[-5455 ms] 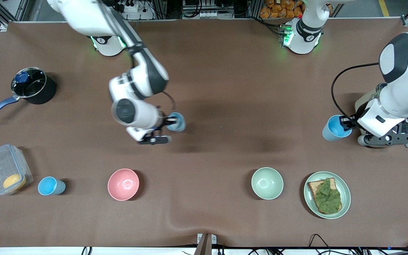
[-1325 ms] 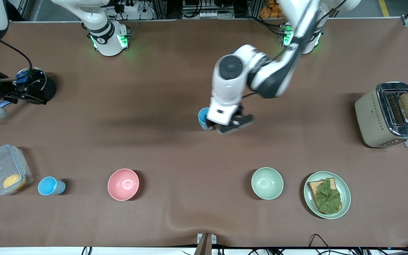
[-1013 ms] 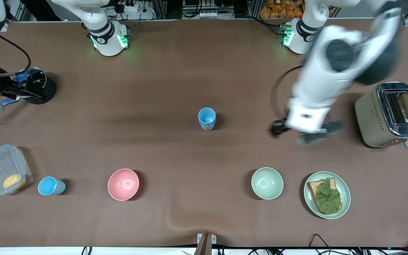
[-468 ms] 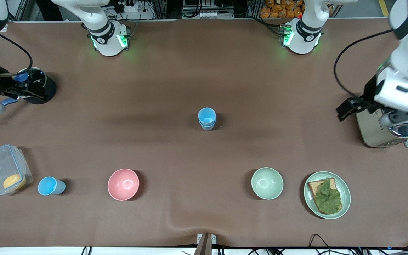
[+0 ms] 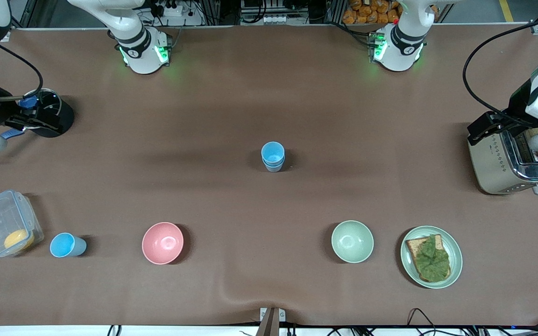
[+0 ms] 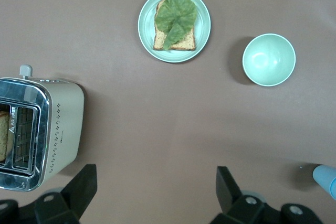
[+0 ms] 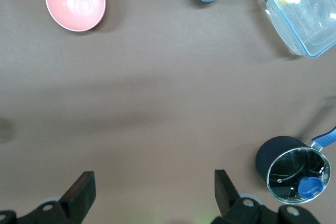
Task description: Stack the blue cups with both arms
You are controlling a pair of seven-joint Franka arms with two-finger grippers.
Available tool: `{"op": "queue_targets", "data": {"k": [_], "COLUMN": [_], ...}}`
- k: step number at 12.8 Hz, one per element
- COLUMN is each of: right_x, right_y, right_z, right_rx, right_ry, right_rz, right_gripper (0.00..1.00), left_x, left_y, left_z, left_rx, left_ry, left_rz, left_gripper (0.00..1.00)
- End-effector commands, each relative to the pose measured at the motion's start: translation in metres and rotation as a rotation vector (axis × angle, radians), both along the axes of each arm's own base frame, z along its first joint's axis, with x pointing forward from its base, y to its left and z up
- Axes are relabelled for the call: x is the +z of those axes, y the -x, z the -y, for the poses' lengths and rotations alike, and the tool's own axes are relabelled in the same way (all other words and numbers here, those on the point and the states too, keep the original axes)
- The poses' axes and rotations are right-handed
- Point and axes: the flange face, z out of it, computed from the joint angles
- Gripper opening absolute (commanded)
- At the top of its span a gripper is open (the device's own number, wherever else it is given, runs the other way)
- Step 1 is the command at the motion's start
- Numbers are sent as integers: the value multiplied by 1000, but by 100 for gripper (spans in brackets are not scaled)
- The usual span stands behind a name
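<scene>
The two blue cups [image 5: 272, 156] stand nested at the middle of the table, the sky-blue one inside the pale grey-blue one; their edge shows in the left wrist view [image 6: 326, 178]. My left gripper [image 5: 512, 133] is open and empty, up over the toaster [image 5: 502, 158]; its wrist view [image 6: 156, 187] shows bare table between the fingers. My right gripper [image 5: 12, 130] is open and empty over the saucepan [image 5: 45, 112] at the right arm's end; its wrist view [image 7: 152, 187] shows nothing held.
A third blue cup [image 5: 66, 245] stands by a clear container [image 5: 5, 224], nearer the front camera. A pink bowl [image 5: 162, 242], a pale green bowl [image 5: 352, 241] and a plate [image 5: 405, 263] with toast and lettuce line that same edge.
The left arm has let go of the stacked cups and swung away from the table's middle to over the toaster. The cups stay nested. The right arm has barely moved.
</scene>
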Motion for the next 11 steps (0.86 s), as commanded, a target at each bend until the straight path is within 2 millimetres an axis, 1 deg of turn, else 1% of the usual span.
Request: {"op": "queue_targets", "data": {"k": [1,4,6,8,9,11], "right_x": [4,4,3,2,2,2], "right_y": [1,1,-1,-2,-2,-2], "right_z": [2,3,5,12,14,13], "right_rx": [-12,-14,-17,-26,-29,-29], "right_ry": [18,18,18,17,17,18], "right_rz": [-2,-2,4,4,4,5], "right_gripper": [100,100,100,100,100,100], "left_x": [8,14,13,11,12,14], "left_y": [8,6,8,8,9,11], "left_z": [-4,-8,-14,-15,-14,-15], "left_rx": [-35,-56,-53,-51,-53,-51], "left_ry": [34,29,28,27,28,29], "left_rz": [1,7,-13,-28,-25,-25], "left_gripper": [100,100,100,100,100,100]}}
